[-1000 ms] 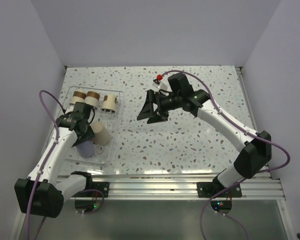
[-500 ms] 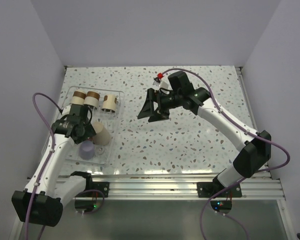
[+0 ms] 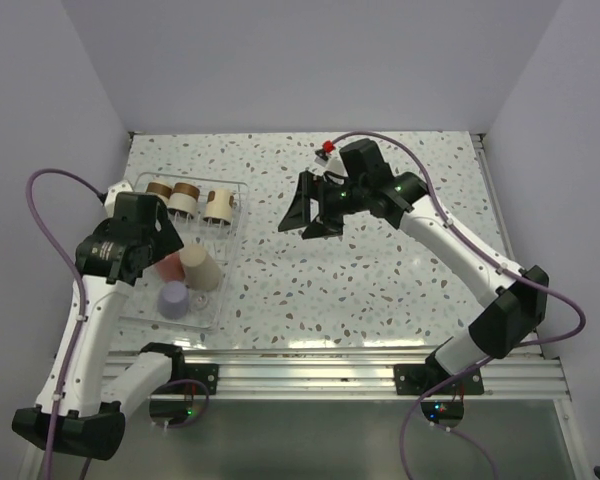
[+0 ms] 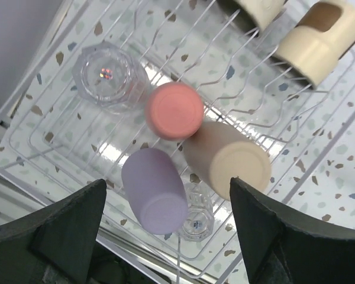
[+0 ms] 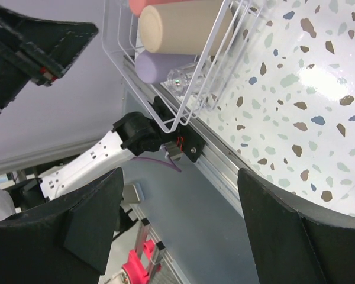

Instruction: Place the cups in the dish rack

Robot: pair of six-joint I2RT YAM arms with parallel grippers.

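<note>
The dish rack [image 3: 205, 318] lies at the table's left. Three cream cups with brown bands [image 3: 186, 196] stand along its far end. A coral-red cup [image 4: 174, 110], a tall beige cup [image 4: 228, 158] and a lavender cup [image 4: 154, 190] sit mouth down in its near half. One clear cup [image 4: 109, 74] stands toward the wall, and another clear cup [image 4: 196, 220] is wedged beside the lavender one. My left gripper [image 4: 171, 236] hangs open and empty above these cups. My right gripper [image 3: 310, 205] is open and empty over the table's middle.
Purple cables loop beside both arms. The aluminium rail [image 3: 310, 360] runs along the near edge, close to the rack's [image 5: 183, 112] near end. White walls close in the left, far and right sides.
My left gripper has opened and lifted up and to the left, off the rack, and the coral-red cup now shows beside the beige one. The right arm has barely shifted.
</note>
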